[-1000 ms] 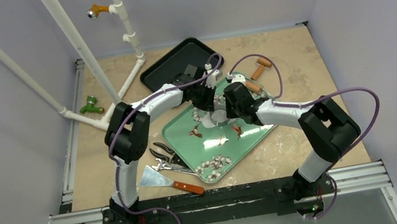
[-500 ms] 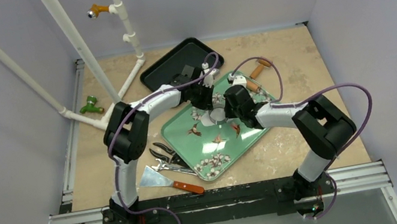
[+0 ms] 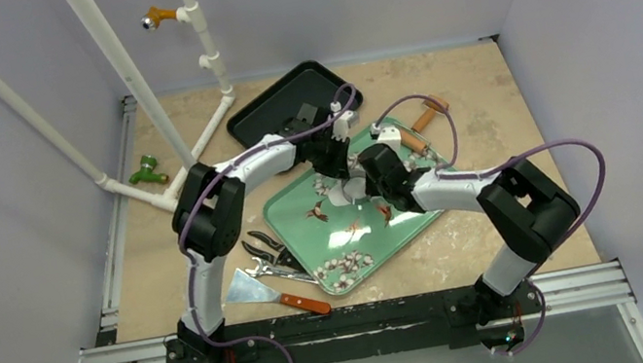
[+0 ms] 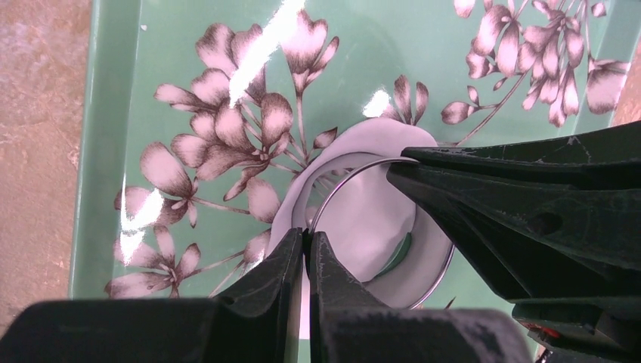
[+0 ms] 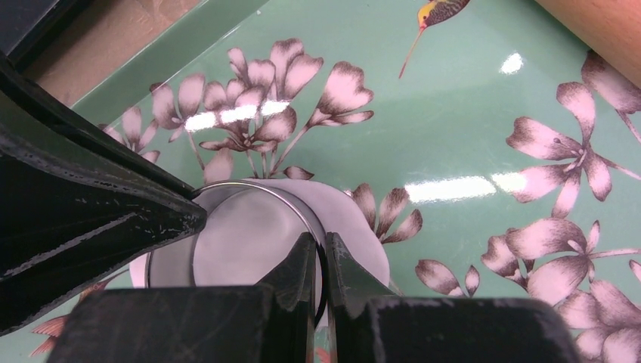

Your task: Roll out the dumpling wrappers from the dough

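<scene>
A flat white dough wrapper (image 4: 363, 219) lies on the green flowered tray (image 3: 347, 236), with the shiny metal ring cutter (image 4: 361, 162) standing on it. My left gripper (image 4: 306, 234) is shut on the ring's rim on one side. My right gripper (image 5: 320, 240) is shut on the rim of the ring (image 5: 249, 185) on the opposite side. Dough (image 5: 355, 227) shows both inside and outside the ring. In the top view both grippers meet over the ring (image 3: 353, 188) near the tray's far end; the arms hide most of it.
A wooden rolling pin (image 3: 415, 126) lies at the tray's far right edge. A black tray (image 3: 285, 104) sits behind. Pliers (image 3: 265, 247) and a scraper (image 3: 262, 290) lie left of the green tray. White pipes (image 3: 134, 85) stand at far left.
My right wrist has shifted a little down, and the left wrist has turned slightly. Both grippers stay shut on the ring.
</scene>
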